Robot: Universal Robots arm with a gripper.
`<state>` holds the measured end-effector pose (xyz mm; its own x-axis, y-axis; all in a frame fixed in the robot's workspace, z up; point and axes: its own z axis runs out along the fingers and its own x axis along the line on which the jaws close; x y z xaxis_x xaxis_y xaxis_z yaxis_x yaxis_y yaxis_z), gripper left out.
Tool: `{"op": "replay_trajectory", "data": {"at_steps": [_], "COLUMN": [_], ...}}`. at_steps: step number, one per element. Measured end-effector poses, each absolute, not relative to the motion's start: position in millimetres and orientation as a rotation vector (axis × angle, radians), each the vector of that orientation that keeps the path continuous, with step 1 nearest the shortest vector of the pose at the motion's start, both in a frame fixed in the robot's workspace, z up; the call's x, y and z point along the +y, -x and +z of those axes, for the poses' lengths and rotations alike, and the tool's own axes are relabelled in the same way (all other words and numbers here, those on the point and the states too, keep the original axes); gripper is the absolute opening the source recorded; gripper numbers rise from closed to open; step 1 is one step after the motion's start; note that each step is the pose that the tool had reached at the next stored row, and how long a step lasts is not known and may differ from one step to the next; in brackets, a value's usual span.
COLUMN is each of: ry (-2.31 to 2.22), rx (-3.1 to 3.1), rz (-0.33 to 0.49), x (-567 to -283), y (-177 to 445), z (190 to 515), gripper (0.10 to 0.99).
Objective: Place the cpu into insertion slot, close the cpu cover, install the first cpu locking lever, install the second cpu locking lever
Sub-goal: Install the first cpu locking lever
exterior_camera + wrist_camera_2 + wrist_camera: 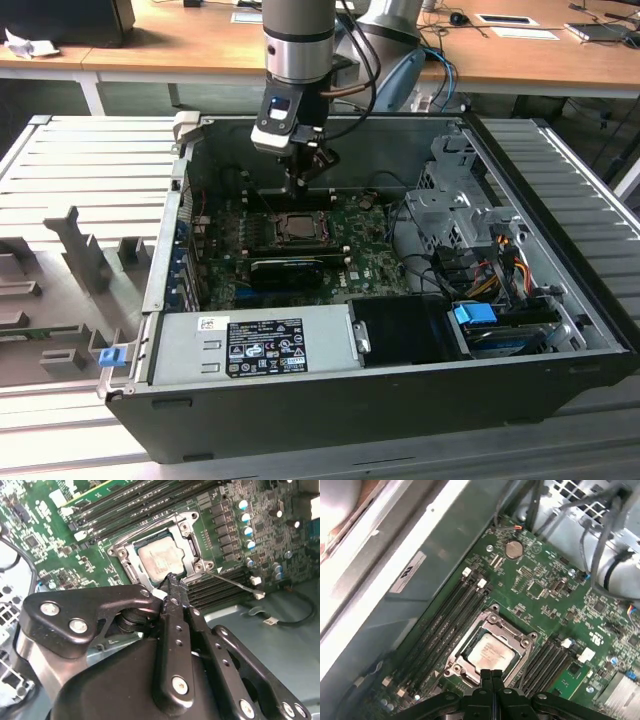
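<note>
The cpu [490, 651], a pale silvery square, lies flat in the socket on the green motherboard [545, 587]. In the second wrist view the cpu [161, 559] sits just beyond my fingertips. The cpu cover [516, 634], a grey metal frame, lies down around the chip, its frame [186, 526] flat. A thin locking lever [235, 582] sticks out sideways from the socket's corner, free of its catch. My gripper [491, 676] is shut with nothing between its fingers, hovering at the socket's edge. In the exterior view the gripper [300, 188] hangs just above the cpu [297, 226].
Rows of black memory slots [447, 615] flank the socket on both sides. The open computer case [520, 330] has tall metal walls around the board. A black graphics card [290, 270], a power supply [250, 345] and cable bundles [480, 265] lie nearby.
</note>
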<state>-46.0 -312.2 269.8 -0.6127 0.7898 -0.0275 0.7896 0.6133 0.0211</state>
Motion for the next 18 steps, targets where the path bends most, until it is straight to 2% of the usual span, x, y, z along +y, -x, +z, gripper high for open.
{"op": "replay_trajectory", "data": {"at_steps": [18], "ry": [-1.041], "rx": [2.926], "rz": [0.007], "x": [-312.2], "y": [46.0], "z": [269.8], "gripper": [0.106]}}
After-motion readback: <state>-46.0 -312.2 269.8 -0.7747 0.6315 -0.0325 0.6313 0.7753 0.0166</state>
